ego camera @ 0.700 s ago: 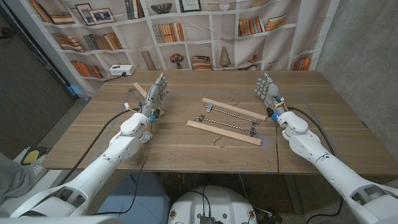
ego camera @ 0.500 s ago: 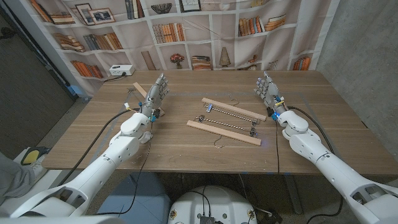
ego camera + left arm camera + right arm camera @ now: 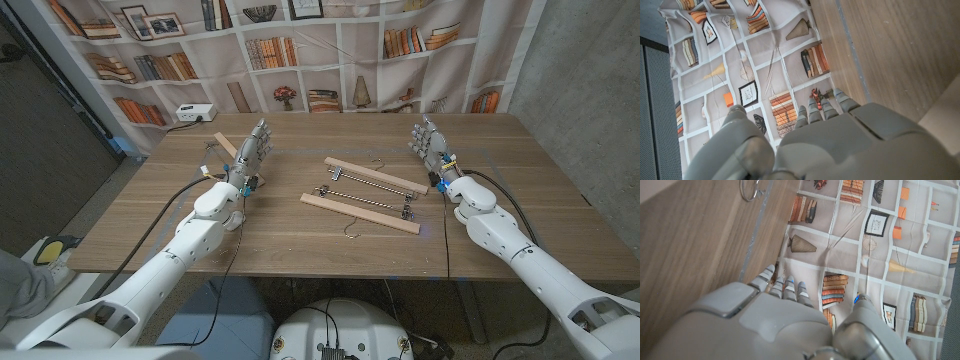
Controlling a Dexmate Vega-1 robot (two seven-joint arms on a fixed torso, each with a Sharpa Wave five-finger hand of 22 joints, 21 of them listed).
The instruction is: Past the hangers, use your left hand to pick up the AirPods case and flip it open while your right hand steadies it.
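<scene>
We see no change over the last moment: both hands hold the same raised poses, so the task has not started. Our left hand (image 3: pixel 251 152) stands over the table's (image 3: pixel 300 240) left side, fingers extended and apart, holding nothing; our right hand (image 3: pixel 431 145) mirrors it on the right, equally empty. Between them lie two wooden clip hangers (image 3: pixel 366 194), set at a slant mid-table, with a third hanger (image 3: pixel 224 143) just behind the left hand. The AirPods case is nowhere we can make out; the bare strip of wood beyond the hangers, up to the far edge under the bookshelf backdrop (image 3: pixel 300 50), looks unoccupied. There is open room on either flank, so we judge either arm could reach past the hangers freely.
</scene>
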